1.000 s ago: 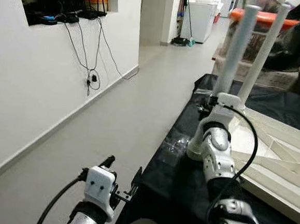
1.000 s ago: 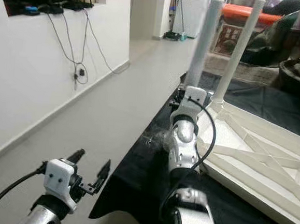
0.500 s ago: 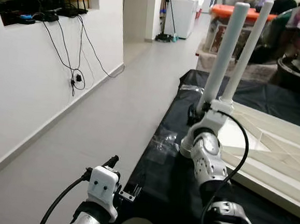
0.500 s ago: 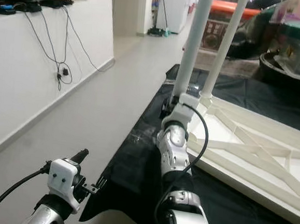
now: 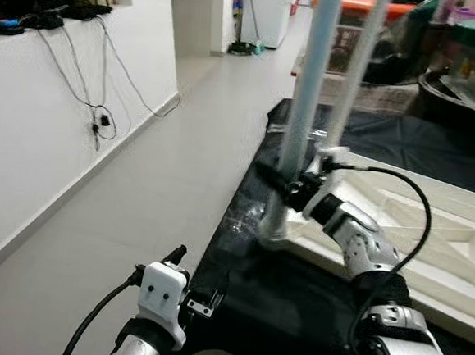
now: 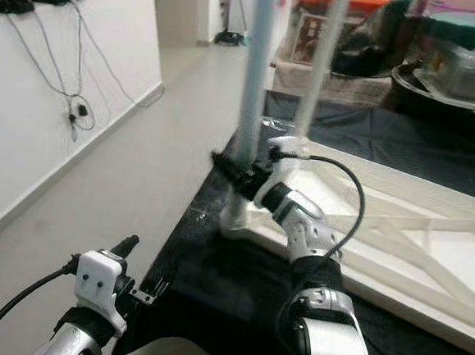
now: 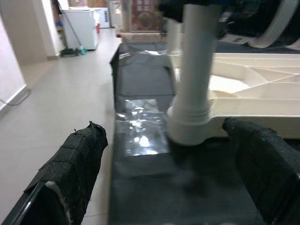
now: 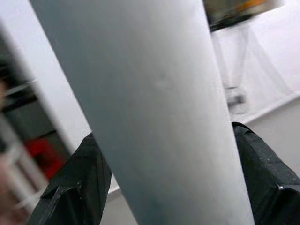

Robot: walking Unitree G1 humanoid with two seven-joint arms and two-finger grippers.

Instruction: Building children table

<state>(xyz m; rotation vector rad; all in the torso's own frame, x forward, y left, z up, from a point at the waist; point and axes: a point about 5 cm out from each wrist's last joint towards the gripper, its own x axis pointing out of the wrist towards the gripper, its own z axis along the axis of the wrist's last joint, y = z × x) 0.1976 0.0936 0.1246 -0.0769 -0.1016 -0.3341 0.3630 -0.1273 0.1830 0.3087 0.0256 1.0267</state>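
Note:
A white children's table [image 5: 430,234] lies upside down on a black cloth [image 5: 293,313]. Two white legs stand up from its left end: a near leg [image 5: 311,85] and a far leg [image 5: 357,64]. My right gripper [image 5: 277,179] reaches across from the right, shut on the near leg a little above its base. In the right wrist view the leg [image 8: 154,108] sits between both black fingers [image 8: 79,187]. My left gripper [image 5: 195,281] hovers low at the cloth's near-left edge, open. In the left wrist view, the leg's base [image 7: 190,126] stands some way ahead of the open fingers [image 7: 70,164].
A white wall [image 5: 35,129] with hanging cables [image 5: 102,122] runs along the left. Grey floor [image 5: 163,180] stretches between it and the cloth. Storage boxes [image 5: 469,56] and a white appliance [image 5: 263,11] stand at the back.
The camera has shifted. My right arm has swung from upright beside the near leg to reaching sideways, and its gripper now clasps that leg. The left arm has barely moved.

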